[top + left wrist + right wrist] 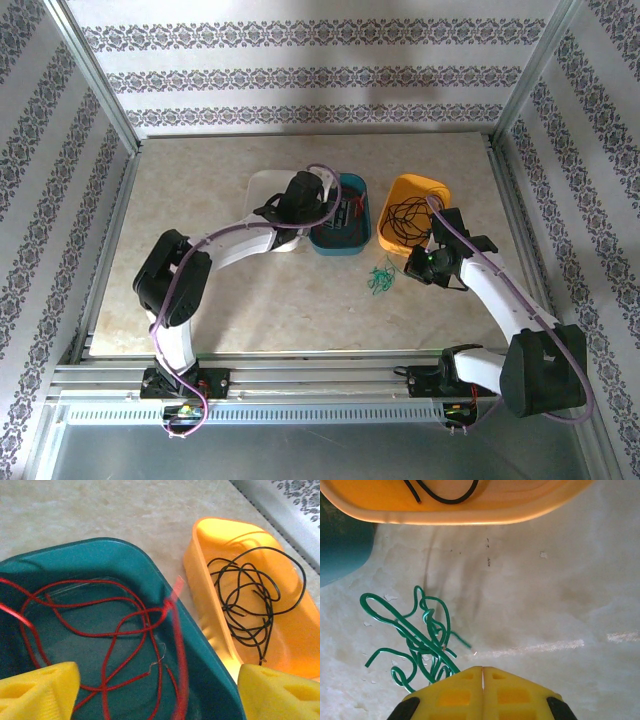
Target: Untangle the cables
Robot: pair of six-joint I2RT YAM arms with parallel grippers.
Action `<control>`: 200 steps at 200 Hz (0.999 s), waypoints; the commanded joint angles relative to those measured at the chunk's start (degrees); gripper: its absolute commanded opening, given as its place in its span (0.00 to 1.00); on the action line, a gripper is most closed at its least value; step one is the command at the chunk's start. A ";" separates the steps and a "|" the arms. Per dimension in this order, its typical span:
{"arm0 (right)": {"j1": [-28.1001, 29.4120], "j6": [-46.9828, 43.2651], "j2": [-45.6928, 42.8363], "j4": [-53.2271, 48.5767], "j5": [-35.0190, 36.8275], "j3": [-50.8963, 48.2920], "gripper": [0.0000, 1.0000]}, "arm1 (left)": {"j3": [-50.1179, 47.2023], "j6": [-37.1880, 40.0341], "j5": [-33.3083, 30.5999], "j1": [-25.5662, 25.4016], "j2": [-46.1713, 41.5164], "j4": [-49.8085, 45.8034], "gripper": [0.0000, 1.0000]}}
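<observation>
Left gripper wide open, empty, over red cable in teal bin; springy strand on rim may flip out. Right gripper closed by green cable, hold unclear.

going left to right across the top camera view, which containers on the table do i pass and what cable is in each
white tray (contents hidden by the arm) → teal bin with the red cable → orange bin with the black cable

Marbled beige table is carrying white tray, teal bin, orange bin; green cable is lying loose beside the bins.
</observation>
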 commanded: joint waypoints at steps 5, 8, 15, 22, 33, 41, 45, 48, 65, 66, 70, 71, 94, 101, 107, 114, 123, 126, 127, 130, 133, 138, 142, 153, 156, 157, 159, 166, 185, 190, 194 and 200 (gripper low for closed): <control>0.55 -0.24 -0.70 -0.82 2.31 1.39 0.00 | 1.10 9.69 -11.59 -3.45 -6.26 -5.35 0.87; 0.56 -0.16 -0.70 -0.73 2.37 1.39 0.00 | 1.12 10.24 -12.15 -3.68 -6.62 -5.79 0.87; 0.58 -0.06 -0.78 -0.42 2.40 1.31 0.00 | 0.78 11.14 -12.47 -4.10 -7.57 -6.30 0.87; 0.64 0.10 -0.79 -0.20 2.33 1.30 0.00 | 0.11 11.58 -11.92 -4.24 -8.63 -6.76 0.87; 0.92 -0.21 -0.84 0.29 1.69 1.14 0.00 | -1.18 10.29 -11.61 -4.29 -10.17 -7.50 0.87; 1.33 -0.51 -0.84 0.45 1.42 1.12 0.00 | -2.02 9.77 -10.41 -4.25 -11.20 -7.93 0.87; 1.50 -0.64 -0.79 0.51 1.33 1.12 0.00 | -2.40 9.87 -8.72 -4.25 -11.53 -8.18 0.87; 1.67 -0.75 -0.71 0.51 1.23 1.12 0.00 | -2.66 9.91 -7.30 -4.25 -11.80 -8.41 0.87; 2.75 -1.18 -0.40 0.75 0.63 1.12 0.00 | -3.83 10.18 1.30 -4.64 -12.15 -9.57 0.86; 2.80 -1.19 -0.38 0.77 0.58 1.12 0.00 | -3.86 10.27 1.91 -4.71 -12.14 -9.66 0.86; 3.17 -1.28 -0.35 0.84 0.44 1.12 0.00 | -4.22 10.72 4.45 -4.88 -12.07 -9.89 0.86; 3.23 -1.24 -0.35 0.90 0.49 1.12 0.00 | -4.27 10.85 5.07 -4.92 -12.01 -9.91 0.86; 4.59 -0.91 -0.67 1.79 0.77 1.21 0.00 | -4.99 15.02 16.70 -7.12 -10.10 -11.73 0.83; 4.65 -0.45 -0.85 1.96 0.95 1.17 0.00 | -4.66 16.80 18.75 -8.05 -8.97 -12.92 0.83; 4.65 0.09 -1.09 2.22 1.07 1.12 0.00 | -4.21 18.24 19.56 -8.85 -8.00 -14.13 0.82; 4.52 0.65 -1.31 2.55 0.99 0.96 0.00 | -3.37 19.99 20.22 -9.77 -6.52 -15.67 0.81; 4.38 1.47 -1.49 2.79 0.99 0.86 0.00 | -2.25 22.08 20.44 -10.89 -4.69 -17.20 0.81; 4.22 1.70 -1.55 2.84 0.97 0.82 0.00 | -1.91 22.59 20.34 -11.33 -4.09 -17.57 0.81; 4.19 1.79 -1.52 2.87 0.93 0.79 0.00 | -1.80 22.80 20.27 -11.44 -3.94 -17.70 0.81; 4.17 2.09 -1.55 2.95 0.78 0.78 0.00 | -1.47 23.39 20.16 -11.84 -3.35 -18.08 0.81; 4.02 2.36 -1.50 3.02 0.61 0.73 0.00 | -1.11 24.05 20.02 -12.20 -2.76 -18.37 0.81; 3.71 2.73 -1.40 3.15 0.20 0.69 0.00 | -0.55 24.95 19.82 -12.76 -1.87 -18.69 0.81; 3.50 3.09 -1.33 3.20 -0.16 0.68 0.00 | -0.11 25.53 19.68 -13.15 -1.15 -18.80 0.81; 2.88 4.20 -0.98 3.22 -1.16 0.60 0.00 | 0.56 26.63 19.25 -14.03 0.69 -18.22 0.81; 2.65 4.50 -0.90 3.24 -1.55 0.60 0.00 | 0.72 26.76 19.18 -14.19 1.16 -17.93 0.81; 2.62 4.64 -0.85 3.28 -1.65 0.55 0.00 | 0.75 26.82 19.16 -14.23 1.33 -17.89 0.81; 2.50 4.85 -0.81 3.32 -1.91 0.52 0.00 | 0.81 26.86 19.16 -14.26 1.63 -17.68 0.81; 2.25 5.39 -0.68 3.57 -2.71 0.35 0.00 | 1.03 26.91 19.15 -14.56 2.73 -16.72 0.81; 1.80 6.41 -0.83 4.24 -4.04 -0.17 0.00 | 2.01 25.85 19.96 -14.71 5.74 -14.41 0.80; 1.66 6.67 -0.99 4.37 -4.28 -0.34 0.00 | 2.32 25.43 20.06 -14.71 6.54 -13.87 0.79; 1.62 6.91 -1.14 4.53 -4.47 -0.52 0.00 | 2.51 25.11 20.10 -14.71 7.16 -13.43 0.77; 1.40 7.18 -1.42 4.77 -4.89 -0.78 0.00 | 2.83 24.75 20.23 -14.66 7.98 -12.94 0.73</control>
